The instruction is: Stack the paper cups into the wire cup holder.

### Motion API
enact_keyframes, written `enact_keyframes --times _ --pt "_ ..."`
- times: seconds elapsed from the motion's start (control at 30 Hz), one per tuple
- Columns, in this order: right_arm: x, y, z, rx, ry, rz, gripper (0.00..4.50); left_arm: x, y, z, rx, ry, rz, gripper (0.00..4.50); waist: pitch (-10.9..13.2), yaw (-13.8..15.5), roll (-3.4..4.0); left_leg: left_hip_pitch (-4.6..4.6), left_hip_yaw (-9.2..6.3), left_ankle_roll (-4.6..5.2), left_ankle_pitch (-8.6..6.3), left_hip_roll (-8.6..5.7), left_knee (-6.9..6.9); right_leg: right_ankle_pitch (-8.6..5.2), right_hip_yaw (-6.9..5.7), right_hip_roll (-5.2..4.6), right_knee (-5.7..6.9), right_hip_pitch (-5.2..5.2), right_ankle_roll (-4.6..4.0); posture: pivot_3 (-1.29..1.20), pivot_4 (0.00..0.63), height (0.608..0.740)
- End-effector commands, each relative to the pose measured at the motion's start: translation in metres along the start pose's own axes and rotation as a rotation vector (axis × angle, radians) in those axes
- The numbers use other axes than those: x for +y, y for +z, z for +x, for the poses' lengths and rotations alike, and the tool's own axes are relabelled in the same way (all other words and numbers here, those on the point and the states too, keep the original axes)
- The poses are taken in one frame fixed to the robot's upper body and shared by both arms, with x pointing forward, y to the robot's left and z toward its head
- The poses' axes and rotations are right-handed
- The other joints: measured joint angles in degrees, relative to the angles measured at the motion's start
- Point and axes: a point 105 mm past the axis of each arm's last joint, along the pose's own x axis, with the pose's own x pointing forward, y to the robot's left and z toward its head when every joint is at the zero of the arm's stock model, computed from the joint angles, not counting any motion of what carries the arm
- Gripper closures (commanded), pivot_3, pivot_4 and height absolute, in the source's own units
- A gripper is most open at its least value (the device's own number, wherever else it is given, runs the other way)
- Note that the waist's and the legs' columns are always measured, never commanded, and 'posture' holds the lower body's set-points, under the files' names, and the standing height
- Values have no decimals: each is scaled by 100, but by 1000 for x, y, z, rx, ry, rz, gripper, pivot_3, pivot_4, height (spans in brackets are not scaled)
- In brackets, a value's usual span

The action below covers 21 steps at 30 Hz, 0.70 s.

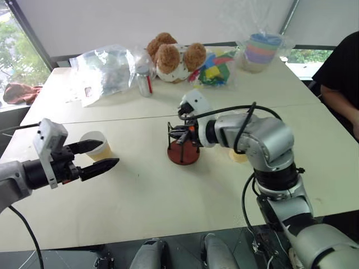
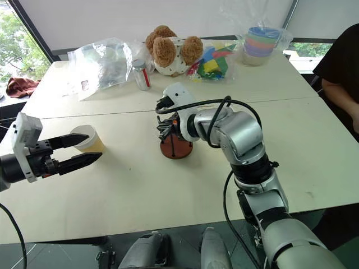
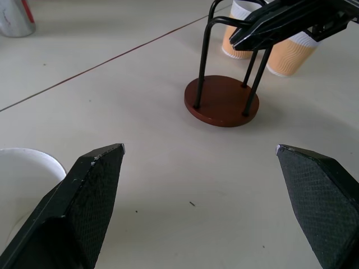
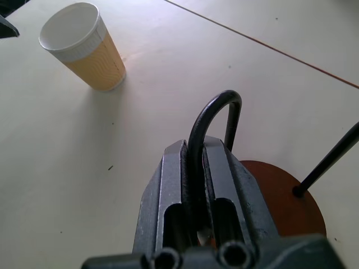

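The wire cup holder, black loops on a reddish-brown disc, stands mid-table. My right gripper is shut on one of its wire loops, reaching in from the right. One paper cup with a tan ribbed sleeve stands upright at the left. My left gripper hovers open just beside it, on the near side, with nothing between its fingers. Two more paper cups stand to the right of the holder, one partly hidden by the wires; my right arm covers most of them in the head views.
At the back of the table lie a clear plastic bag, a drink can, a brown plush toy, colourful pieces and wrapped pastel bowls. A person's arm is at the right edge.
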Motion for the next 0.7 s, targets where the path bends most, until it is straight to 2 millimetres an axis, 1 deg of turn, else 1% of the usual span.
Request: enact_keyframes --times 0.03,0.07,0.1,0.13,0.17,0.2,0.23,0.27,0.3,0.47,0.53,0.6,0.67,0.7 --pt "12 9 -5 -47 19 -38 3655 -1 5 1 -20 -6 27 0 0 0 0 0 0 0 0 0 0 0 -1 1 2 0 0 0 150 740" --pt "14 9 -5 -46 23 -40 3278 -1 5 1 -20 -11 24 0 0 2 0 0 0 0 0 0 0 0 -1 0 2 0 0 0 150 740" --pt "15 8 -5 -45 24 -41 2794 -2 5 1 -20 -14 23 0 0 9 0 0 1 1 0 -1 1 0 -3 0 2 1 0 0 150 740" --pt "15 8 -6 -44 25 -40 2148 -2 5 1 -20 -19 20 0 0 12 0 0 0 1 0 -1 2 0 -6 1 2 1 0 0 150 740" --pt "15 8 -6 -45 22 -39 1655 -2 4 2 -19 -21 18 0 0 12 0 0 0 1 0 -1 3 0 -6 1 3 2 0 0 150 740" --pt "14 9 -7 -48 19 -41 1322 -1 4 2 -19 -22 17 0 0 10 -1 0 0 2 0 -1 4 0 -6 1 3 3 0 0 150 740" --pt "13 11 -9 -52 16 -43 828 0 3 2 -19 -22 17 0 0 9 -1 0 0 2 0 0 5 0 -6 2 3 3 0 0 150 740" --pt "12 13 -10 -58 16 -43 208 0 3 2 -19 -23 17 0 0 7 -1 0 1 2 0 -1 5 0 -6 2 3 3 0 0 150 740" --pt "11 17 -12 -67 17 -48 35 1 4 3 -19 -24 18 0 0 7 -1 0 1 2 0 -1 5 0 -6 3 4 3 0 0 150 740" --pt "9 41 -29 -154 64 -112 35 2 6 4 -22 -41 23 0 0 9 0 0 1 3 0 -1 5 0 -7 9 12 0 0 0 150 740" --pt "-3 57 -46 -195 83 -149 35 -3 11 4 -26 -74 27 0 1 12 -1 1 1 8 -4 -1 6 0 -7 11 14 0 0 0 150 740" --pt "-18 67 -66 -208 106 -162 35 -15 14 5 -9 -139 38 0 1 26 -2 1 1 17 -9 -2 7 0 -9 11 12 3 0 0 150 740" --pt "-39 70 -85 -208 105 -162 35 -34 14 9 40 -216 72 0 2 47 -8 1 1 25 -13 -3 10 0 -10 10 6 7 0 0 150 740" --pt "-54 67 -95 -190 84 -188 35 -45 15 11 61 -261 92 0 2 52 -8 1 0 30 -16 -2 9 0 -11 11 -8 16 0 0 150 740"
